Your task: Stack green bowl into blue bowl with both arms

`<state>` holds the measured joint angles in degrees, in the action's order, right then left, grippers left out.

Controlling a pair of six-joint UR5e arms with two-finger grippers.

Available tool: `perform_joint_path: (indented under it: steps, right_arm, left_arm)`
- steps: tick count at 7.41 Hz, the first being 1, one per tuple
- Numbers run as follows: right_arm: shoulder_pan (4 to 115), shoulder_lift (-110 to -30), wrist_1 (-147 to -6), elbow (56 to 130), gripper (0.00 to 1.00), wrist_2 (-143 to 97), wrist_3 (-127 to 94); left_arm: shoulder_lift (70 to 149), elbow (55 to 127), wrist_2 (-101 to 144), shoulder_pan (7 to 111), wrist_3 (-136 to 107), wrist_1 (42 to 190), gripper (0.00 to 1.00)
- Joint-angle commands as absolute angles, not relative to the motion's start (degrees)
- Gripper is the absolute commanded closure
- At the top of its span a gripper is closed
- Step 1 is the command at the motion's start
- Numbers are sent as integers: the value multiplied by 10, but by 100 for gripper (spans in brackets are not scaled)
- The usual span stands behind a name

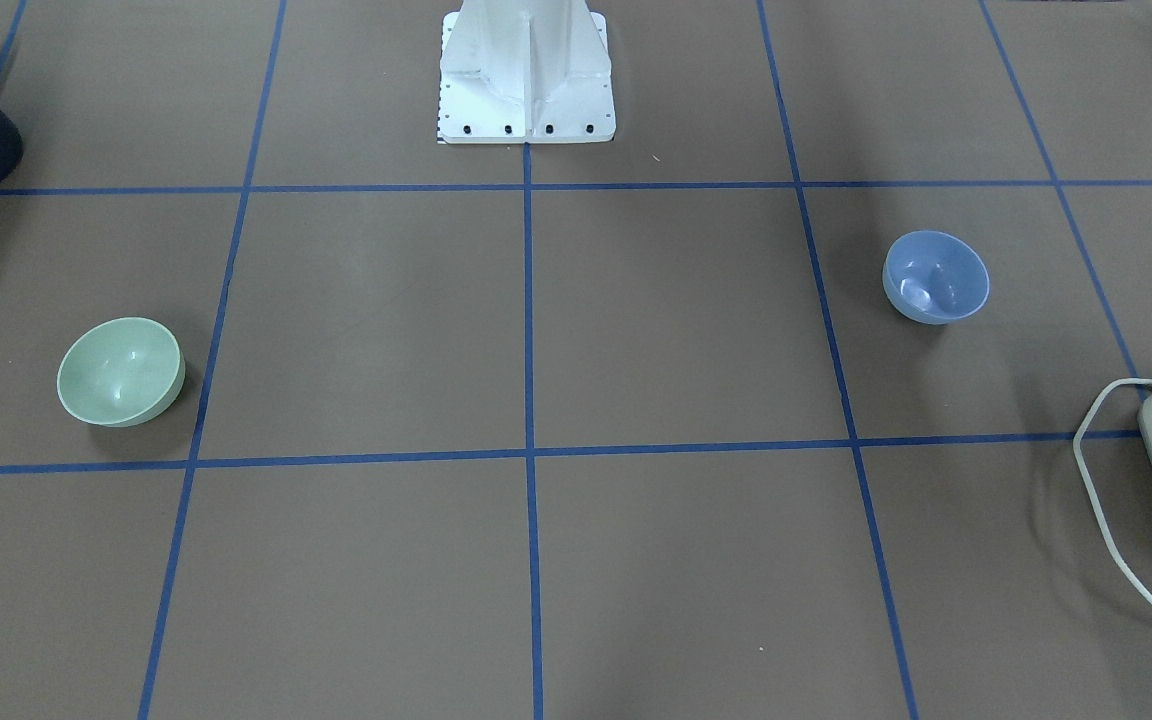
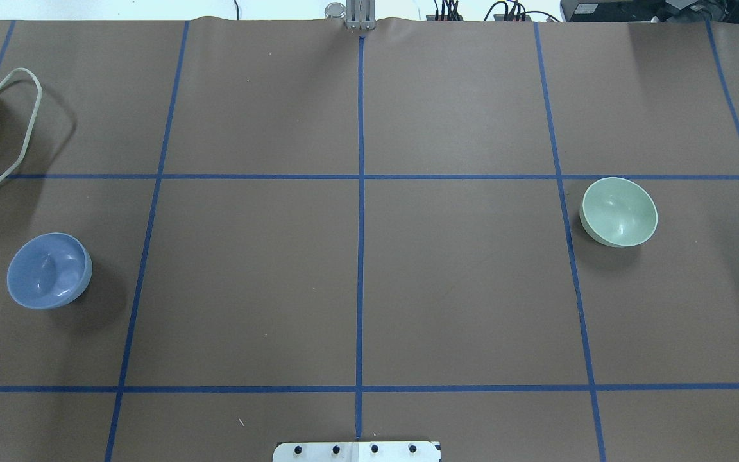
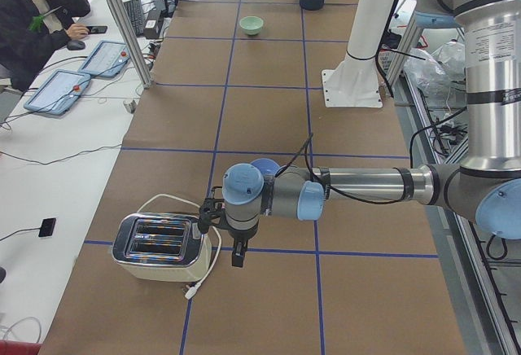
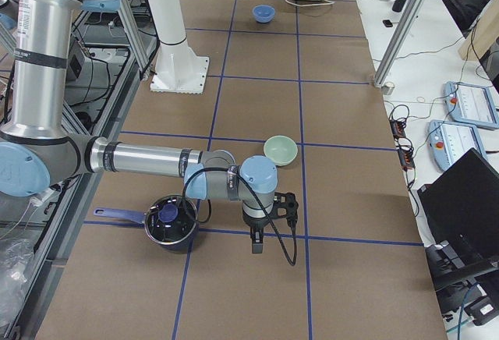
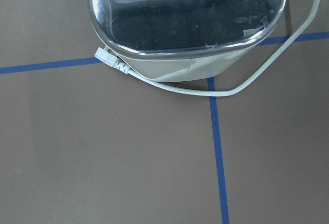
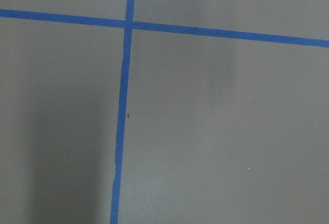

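The green bowl [image 2: 619, 212] stands upright and empty on the right half of the overhead view; it also shows in the front view [image 1: 120, 371] and the right side view [image 4: 281, 150]. The blue bowl [image 2: 49, 270] stands upright and empty at the far left, also in the front view [image 1: 936, 276]. The bowls are far apart. My left gripper [image 3: 238, 253] hangs over the table beside the toaster, past the blue bowl. My right gripper [image 4: 257, 242] hangs beside a dark pot, near the green bowl. Both show only in side views, so I cannot tell whether they are open or shut.
A chrome toaster [image 3: 161, 247] with a white cord [image 5: 180, 88] stands at the table's left end. A dark pot [image 4: 170, 223] stands at the right end. The white robot base [image 1: 526, 70] is at the middle of the robot's edge. Blue tape lines grid the brown table.
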<state>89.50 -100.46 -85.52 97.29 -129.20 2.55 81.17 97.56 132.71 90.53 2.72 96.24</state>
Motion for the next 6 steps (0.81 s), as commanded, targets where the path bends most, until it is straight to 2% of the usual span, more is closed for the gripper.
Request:
perform_joint_path:
  steps: [1, 5, 6]
  right_arm:
    - [895, -1005, -855, 974, 0, -1292, 25]
    - [896, -1004, -852, 976, 0, -1309, 25]
    - [896, -1005, -795, 976, 0, -1329, 24]
  left_arm:
    - [811, 983, 1328, 905, 27, 962, 2]
    - [812, 988, 1327, 905, 25, 1027, 2]
    - [812, 988, 1325, 905, 22, 1057, 2]
